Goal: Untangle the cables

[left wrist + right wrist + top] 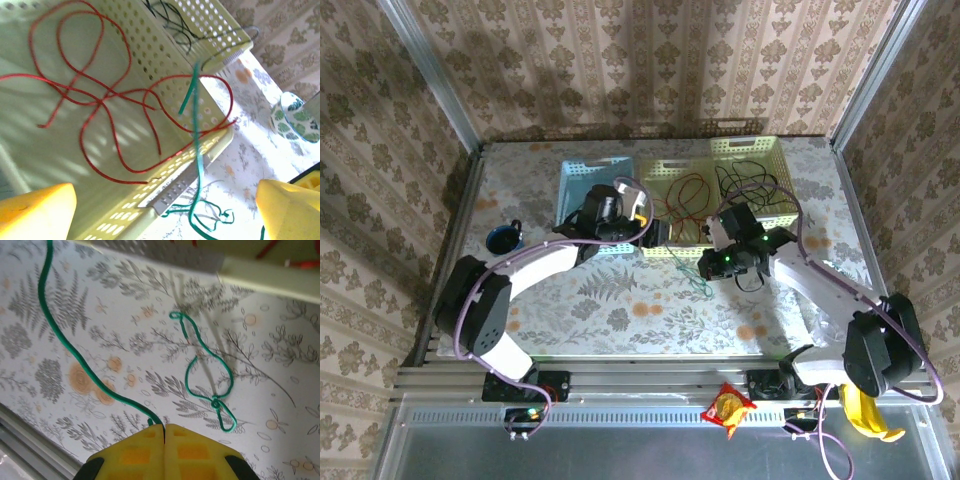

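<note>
The cables lie around two baskets. A red cable (102, 102) (688, 190) loops inside the pale yellow basket (150, 210) (660, 167). A black cable (752, 185) (172, 22) sits in the light green basket (745, 148) beside it. The green cable (65, 347) (196, 125) (694, 282) runs over the yellow basket's front rim to my right gripper, and a separate green cable with a small knotted loop (215, 401) lies on the table. My right gripper (164, 429) (708, 264) is shut on the green cable's end, low over the table. At the basket's front rim, my left gripper (165, 217) (656, 233) stands wide open and holds nothing.
A blue basket (588, 168) stands left of the yellow one. A patterned cup (296, 116) (503, 238) sits at the table's left. A snack packet (728, 408) and a banana (872, 415) lie on the frame in front of the table. Patterned walls close three sides.
</note>
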{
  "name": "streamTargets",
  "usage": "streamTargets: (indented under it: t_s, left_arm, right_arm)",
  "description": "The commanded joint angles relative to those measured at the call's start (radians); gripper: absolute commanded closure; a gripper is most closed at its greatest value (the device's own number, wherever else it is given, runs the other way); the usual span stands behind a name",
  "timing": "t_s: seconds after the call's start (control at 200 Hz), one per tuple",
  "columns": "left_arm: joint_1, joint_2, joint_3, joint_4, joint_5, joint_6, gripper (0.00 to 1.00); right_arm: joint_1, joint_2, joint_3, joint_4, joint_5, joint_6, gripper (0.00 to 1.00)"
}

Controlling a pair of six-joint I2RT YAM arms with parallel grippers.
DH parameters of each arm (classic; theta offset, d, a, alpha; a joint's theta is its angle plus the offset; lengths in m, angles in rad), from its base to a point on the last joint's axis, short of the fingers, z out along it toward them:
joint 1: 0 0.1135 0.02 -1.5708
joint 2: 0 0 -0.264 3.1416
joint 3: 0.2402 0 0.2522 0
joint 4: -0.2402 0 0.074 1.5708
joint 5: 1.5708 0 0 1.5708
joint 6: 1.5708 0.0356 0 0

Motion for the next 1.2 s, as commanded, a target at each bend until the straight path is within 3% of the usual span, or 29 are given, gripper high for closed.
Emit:
streamTargets:
  t_s: [0.0, 0.155, 0.315, 0.505, 0.59, 0.715, 0.8, 0.855, 0.93, 1.07, 1.195]
  left_arm:
    - [-0.015, 0.044, 0.073, 0.019, 0.068, 0.026, 0.09]
    - [-0.019, 0.078, 0.092, 0.07, 0.105, -0.003, 0.13]
    - [-0.022, 0.082, 0.089, 0.084, 0.123, -0.019, 0.33]
    - [-0.024, 0.068, 0.059, 0.101, 0.115, -0.039, 0.41]
    - [-0.024, 0.062, 0.052, 0.114, 0.112, -0.048, 0.6]
    - [-0.018, 0.044, 0.044, 0.122, 0.085, -0.078, 1.0]
    - [0.0, 0.023, 0.027, 0.152, 0.055, -0.118, 1.0]
    - [0.024, 0.001, 0.002, 0.194, 0.039, -0.162, 1.0]
    - [0.074, -0.04, -0.044, 0.269, 0.032, -0.227, 1.0]
    - [0.21, -0.126, -0.094, 0.311, 0.031, -0.323, 1.0]
    - [0.321, -0.197, -0.091, 0.174, 0.01, -0.266, 1.0]
  right_arm:
    - [0.005, -0.016, 0.008, 0.035, -0.01, -0.021, 1.0]
    - [0.005, -0.016, 0.033, 0.056, 0.004, -0.013, 1.0]
    - [0.005, -0.018, 0.047, 0.132, 0.0, 0.028, 1.0]
    - [0.005, -0.008, 0.067, 0.193, -0.025, 0.072, 1.0]
    - [0.005, 0.005, 0.074, 0.206, -0.031, 0.083, 1.0]
    - [0.005, 0.02, 0.083, 0.208, -0.013, 0.102, 1.0]
    - [0.005, 0.02, 0.08, 0.212, 0.015, 0.118, 0.88]
    - [0.006, 0.015, 0.079, 0.214, 0.042, 0.134, 0.65]
    - [0.004, -0.002, 0.07, 0.216, 0.096, 0.15, 0.51]
    - [-0.018, -0.047, 0.033, 0.222, 0.165, 0.171, 0.43]
    - [-0.034, -0.052, 0.017, 0.194, 0.172, 0.151, 0.43]
